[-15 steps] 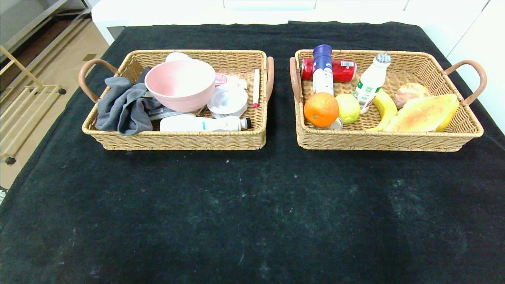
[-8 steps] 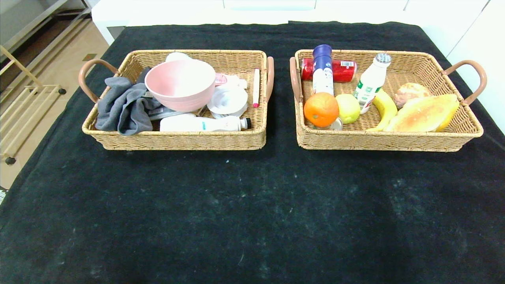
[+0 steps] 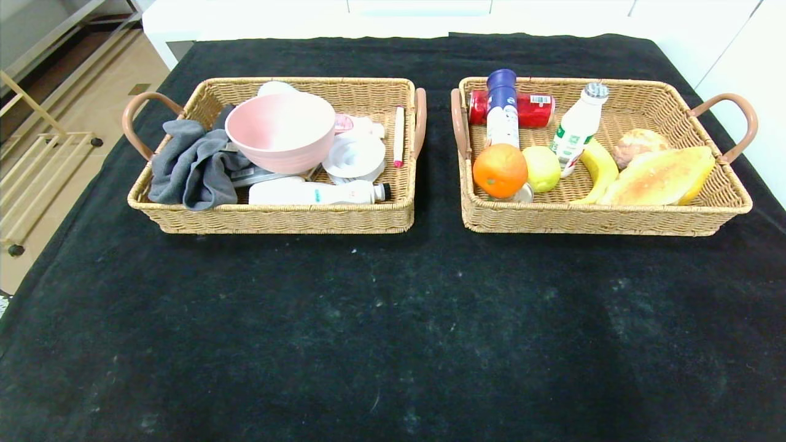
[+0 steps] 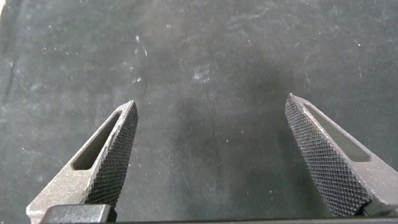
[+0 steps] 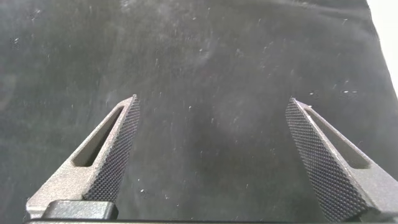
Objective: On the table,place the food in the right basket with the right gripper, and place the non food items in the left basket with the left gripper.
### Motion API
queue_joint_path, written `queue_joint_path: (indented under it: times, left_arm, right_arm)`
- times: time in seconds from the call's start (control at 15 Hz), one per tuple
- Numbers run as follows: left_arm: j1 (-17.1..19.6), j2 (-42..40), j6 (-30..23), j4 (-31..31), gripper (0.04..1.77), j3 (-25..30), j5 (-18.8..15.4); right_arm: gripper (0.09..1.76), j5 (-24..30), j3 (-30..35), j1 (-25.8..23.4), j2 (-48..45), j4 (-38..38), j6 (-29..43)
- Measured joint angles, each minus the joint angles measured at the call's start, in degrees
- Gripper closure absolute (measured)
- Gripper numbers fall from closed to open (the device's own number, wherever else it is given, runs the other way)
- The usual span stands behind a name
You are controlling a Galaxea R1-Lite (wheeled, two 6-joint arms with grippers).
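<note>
Looks like the sorting is basically done here. Nothing loose shows on the tabletop; everything seen sits in one of the two wicker baskets, which stand side by side toward the far edge.

Left basket has the non-food stuff: the pink bowl sits upright on top of the pile, leaning on the grey cloth bunched in the corner by the handle. A white bottle lies on its side along the near wall, and there's a white disc and a pink pen on the inner side. The bowl probably ends up on top because it's the bulkiest thing in there.

Right basket has the food: orange and green apple touching at the near inner corner, banana beside them, croissant lying long against the outer end, a bun behind it. A blue-capped bottle and a small white bottle stand tilted, with a red can on its side at the back.

Neither arm shows in the head view. The left gripper and right gripper each hover over bare black cloth with jaws spread wide and nothing between them, which fits arms pulled back with nothing left to grab.
</note>
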Motion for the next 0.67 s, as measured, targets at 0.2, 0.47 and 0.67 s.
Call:
queue_joint_path:
  times: [0.2, 0.47, 0.67]
  left_arm:
    - [0.0, 0.0, -0.6, 0.0, 0.09, 0.2, 0.2]
    - [0.0, 0.0, -1.8, -0.1, 0.09, 0.2, 0.6]
    - [0.0, 0.0, -3.0, -0.1, 0.09, 0.2, 0.6]
  right_arm:
    - [0.14, 0.2, -0.3, 0.1, 0.0, 1.4, 0.6]
    - [0.14, -0.7, -0.4, 0.1, 0.0, 1.2, 3.8]
    - [0.14, -0.8, -0.4, 0.1, 0.0, 1.1, 4.0]
